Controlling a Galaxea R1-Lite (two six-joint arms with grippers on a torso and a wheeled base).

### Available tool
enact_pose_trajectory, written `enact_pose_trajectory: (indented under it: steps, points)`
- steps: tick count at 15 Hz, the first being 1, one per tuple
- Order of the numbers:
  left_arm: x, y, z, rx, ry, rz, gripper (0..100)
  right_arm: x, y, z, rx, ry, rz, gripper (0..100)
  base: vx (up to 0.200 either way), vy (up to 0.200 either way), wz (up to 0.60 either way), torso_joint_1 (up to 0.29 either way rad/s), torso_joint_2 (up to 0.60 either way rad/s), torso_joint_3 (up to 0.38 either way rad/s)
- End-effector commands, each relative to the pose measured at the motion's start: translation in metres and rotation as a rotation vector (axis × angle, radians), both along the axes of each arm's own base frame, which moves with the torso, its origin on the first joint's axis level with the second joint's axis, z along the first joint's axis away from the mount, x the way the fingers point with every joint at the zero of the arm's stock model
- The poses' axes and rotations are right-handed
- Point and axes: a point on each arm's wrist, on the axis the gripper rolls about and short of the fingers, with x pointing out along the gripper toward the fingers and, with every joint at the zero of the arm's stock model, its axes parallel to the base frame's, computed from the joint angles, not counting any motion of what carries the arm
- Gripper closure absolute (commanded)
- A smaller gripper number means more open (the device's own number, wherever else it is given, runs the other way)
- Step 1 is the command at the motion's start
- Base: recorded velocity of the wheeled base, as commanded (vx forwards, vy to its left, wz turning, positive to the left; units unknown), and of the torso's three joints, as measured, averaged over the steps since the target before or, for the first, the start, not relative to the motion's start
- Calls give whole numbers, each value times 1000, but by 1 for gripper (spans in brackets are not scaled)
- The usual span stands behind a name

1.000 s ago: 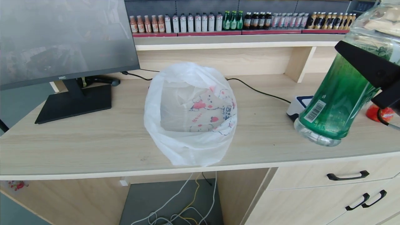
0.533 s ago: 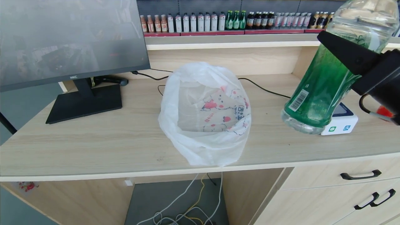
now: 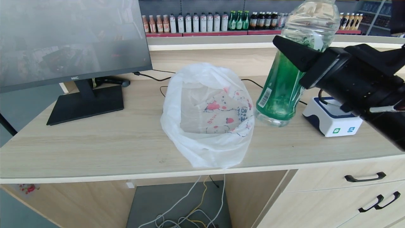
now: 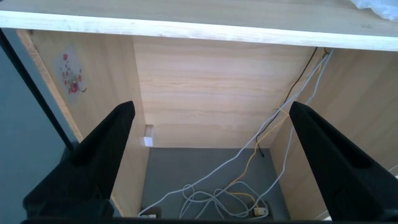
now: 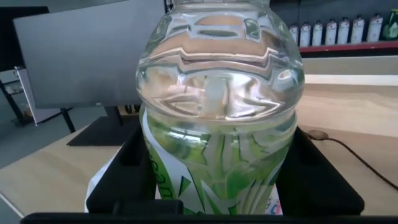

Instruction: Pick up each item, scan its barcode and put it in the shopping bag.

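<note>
1. My left end effector [image 4: 211, 109] hangs released, fingers spread, low in front of the bench [image 3: 95, 142] carrying the shopping bag [image 3: 205, 117].
2. The green bottle [image 3: 281, 91] sits tilted just right of the shopping bag, grasped by my right end effector [image 3: 300, 53].

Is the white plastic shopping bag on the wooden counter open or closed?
Open. The white plastic shopping bag has its mouth spread wide, and a pink-and-red print shows on the bag itself.
</note>
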Motion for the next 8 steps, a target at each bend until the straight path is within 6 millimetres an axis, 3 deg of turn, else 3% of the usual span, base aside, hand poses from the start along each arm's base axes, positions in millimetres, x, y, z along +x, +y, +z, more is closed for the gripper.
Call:
enact_pose_trajectory:
  steps: [1,3,8]
  points:
    - [0,0,0,0,1,0,0,36,26,-8,-23,34,-2,100,0,0,0,0,0,0]
    - [0,0,0,0,1,0,0,46,52,-21,-70,38,26,100,0,0,0,0,0,0]
    - [0,0,0,0,1,0,0,62,68,-21,-62,13,34,100,0,0,0,0,0,0]
